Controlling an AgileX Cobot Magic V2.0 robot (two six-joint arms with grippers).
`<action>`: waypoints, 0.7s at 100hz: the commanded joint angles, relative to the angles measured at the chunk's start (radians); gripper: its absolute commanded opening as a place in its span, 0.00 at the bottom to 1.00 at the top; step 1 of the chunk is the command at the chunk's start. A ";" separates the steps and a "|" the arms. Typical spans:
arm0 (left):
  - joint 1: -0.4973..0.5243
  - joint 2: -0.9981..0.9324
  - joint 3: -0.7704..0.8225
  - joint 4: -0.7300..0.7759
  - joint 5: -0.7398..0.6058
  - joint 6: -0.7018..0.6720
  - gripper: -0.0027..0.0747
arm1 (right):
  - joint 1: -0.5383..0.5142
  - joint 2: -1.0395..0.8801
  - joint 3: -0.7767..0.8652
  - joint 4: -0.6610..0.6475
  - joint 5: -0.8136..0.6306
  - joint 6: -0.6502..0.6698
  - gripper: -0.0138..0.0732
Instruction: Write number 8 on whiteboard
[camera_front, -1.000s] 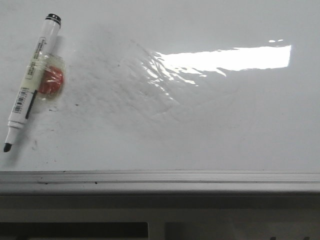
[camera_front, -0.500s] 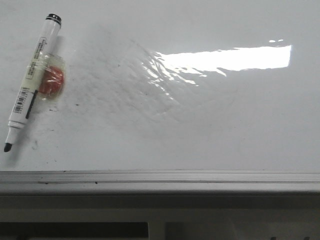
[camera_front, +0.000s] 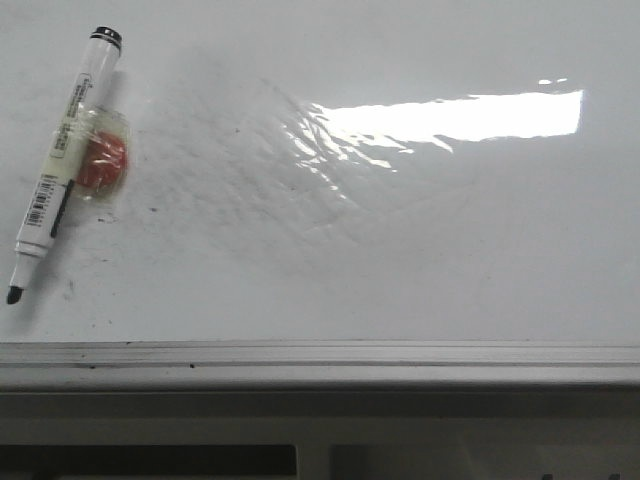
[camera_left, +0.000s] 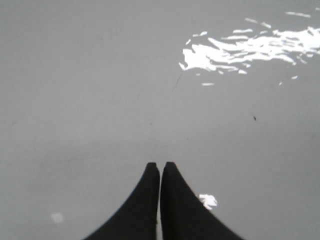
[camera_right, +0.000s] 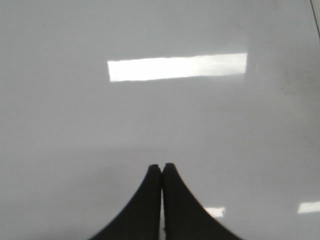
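The whiteboard (camera_front: 400, 260) fills the front view, glossy white with faint grey smudges and a bright glare patch. No number 8 shows on it. A white marker (camera_front: 62, 160) with a black end cap lies uncapped at the far left, tip toward the near edge, taped to a small red piece (camera_front: 103, 163). Neither gripper appears in the front view. My left gripper (camera_left: 160, 164) is shut and holds nothing, hanging over bare board. Over another bare stretch of board, my right gripper (camera_right: 162, 165) is shut too, with nothing in it.
A pale grey ledge (camera_front: 320, 360) runs along the board's near edge, with a dark gap below it. Small dark specks (camera_front: 152, 210) dot the board near the marker. A thin dark scratch (camera_left: 177, 81) shows in the left wrist view.
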 joint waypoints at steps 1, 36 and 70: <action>-0.007 -0.027 0.039 -0.013 -0.132 -0.008 0.01 | -0.008 -0.021 -0.025 0.027 -0.026 -0.008 0.09; -0.007 0.051 -0.126 -0.037 0.004 -0.010 0.01 | 0.004 0.121 -0.205 0.069 0.224 -0.008 0.09; -0.007 0.198 -0.185 -0.039 -0.001 -0.010 0.08 | 0.004 0.260 -0.305 0.098 0.309 -0.008 0.09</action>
